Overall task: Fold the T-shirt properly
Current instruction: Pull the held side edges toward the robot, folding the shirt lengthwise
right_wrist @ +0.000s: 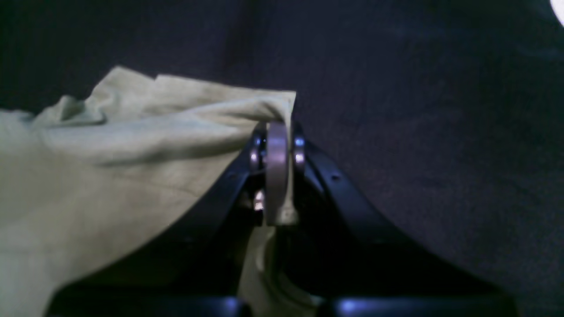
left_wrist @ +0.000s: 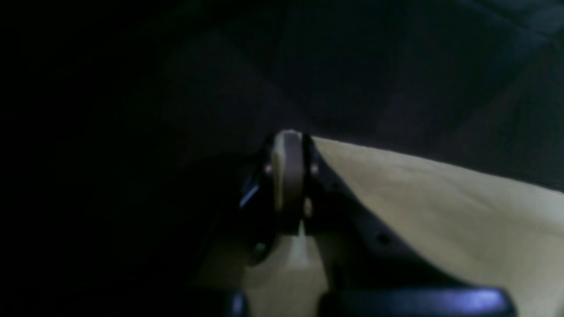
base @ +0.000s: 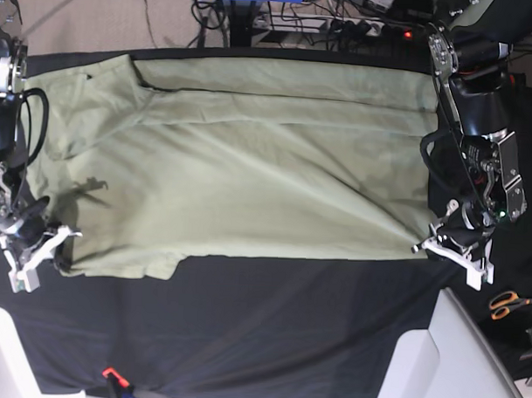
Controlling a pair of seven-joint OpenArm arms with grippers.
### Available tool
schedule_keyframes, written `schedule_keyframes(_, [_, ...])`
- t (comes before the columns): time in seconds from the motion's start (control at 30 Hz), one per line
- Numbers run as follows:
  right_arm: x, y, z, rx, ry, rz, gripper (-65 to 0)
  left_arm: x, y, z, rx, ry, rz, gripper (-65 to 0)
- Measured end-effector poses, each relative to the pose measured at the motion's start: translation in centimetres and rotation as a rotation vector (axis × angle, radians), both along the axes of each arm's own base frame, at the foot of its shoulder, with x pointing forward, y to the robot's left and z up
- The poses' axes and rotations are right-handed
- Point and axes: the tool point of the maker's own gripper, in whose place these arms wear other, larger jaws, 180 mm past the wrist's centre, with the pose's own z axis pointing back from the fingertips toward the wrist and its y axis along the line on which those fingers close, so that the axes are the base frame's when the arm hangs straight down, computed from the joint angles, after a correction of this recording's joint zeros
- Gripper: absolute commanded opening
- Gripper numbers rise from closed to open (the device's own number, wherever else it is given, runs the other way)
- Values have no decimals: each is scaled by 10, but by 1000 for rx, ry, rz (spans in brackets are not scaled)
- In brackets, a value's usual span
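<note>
The pale sage-green T-shirt [base: 250,163] lies spread wide across the black table cloth [base: 261,330], its near edge running straight from left to right. My left gripper [base: 422,246] sits at the shirt's near right corner. In the left wrist view it [left_wrist: 289,141] is shut on a fold of the shirt [left_wrist: 440,198]. My right gripper [base: 63,242] sits at the shirt's near left corner. In the right wrist view it [right_wrist: 277,130] is shut on the bunched edge of the shirt [right_wrist: 110,154]. Both corners are held low over the cloth.
Orange-handled scissors [base: 507,303] lie at the right edge of the table. White panels [base: 444,362] stand at the near right and near left corners. A small red object [base: 109,373] lies at the cloth's front edge. Cables and equipment sit behind the table.
</note>
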Motion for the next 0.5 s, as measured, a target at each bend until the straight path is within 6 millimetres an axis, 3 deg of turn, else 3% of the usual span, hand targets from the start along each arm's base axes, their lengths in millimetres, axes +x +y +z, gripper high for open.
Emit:
schedule_keyframes(0.2, [8,0,9,-14,-41,11,-650,2,-1,2,-2,-6,-1,-650])
schedule_keyframes(0.5, [13,-3,9,-125,-45,74,-650,14,-27,12,-24,-59,-25,-650])
